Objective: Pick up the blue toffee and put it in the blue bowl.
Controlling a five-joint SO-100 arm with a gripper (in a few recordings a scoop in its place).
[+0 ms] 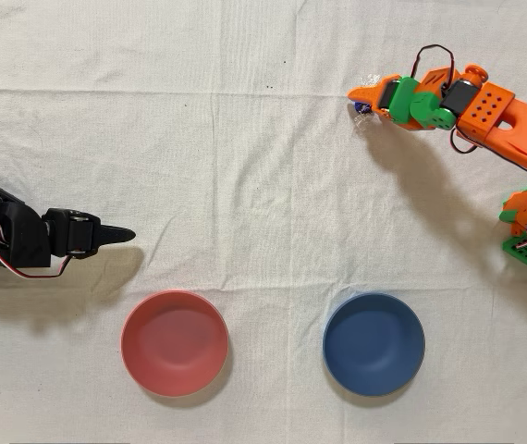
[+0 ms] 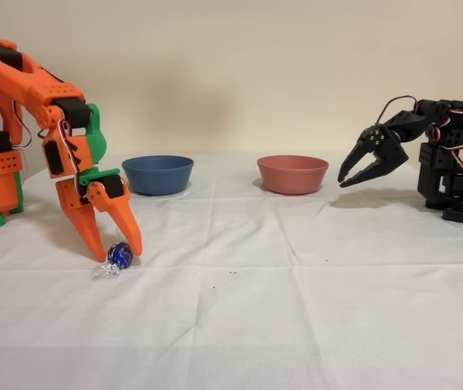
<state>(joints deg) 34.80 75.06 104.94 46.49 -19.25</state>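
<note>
The blue toffee (image 2: 119,254) lies on the white cloth, shiny dark-blue foil with clear twisted ends. My orange gripper (image 2: 118,253) points down over it, one finger on each side of the candy, tips at the cloth, jaws open. From overhead, the gripper (image 1: 361,98) is at the upper right, and a bit of the toffee (image 1: 363,109) peeks out under its tip. The blue bowl (image 1: 373,343) sits empty at the lower right of that view, well away from the gripper. In the fixed view the blue bowl (image 2: 157,174) stands behind and right of the gripper.
A pinkish-red bowl (image 1: 174,342) sits empty to the left of the blue one in the overhead view, seen as the pinkish-red bowl (image 2: 292,174) in the fixed view. The idle black arm (image 1: 23,240) rests at the left edge of the overhead view.
</note>
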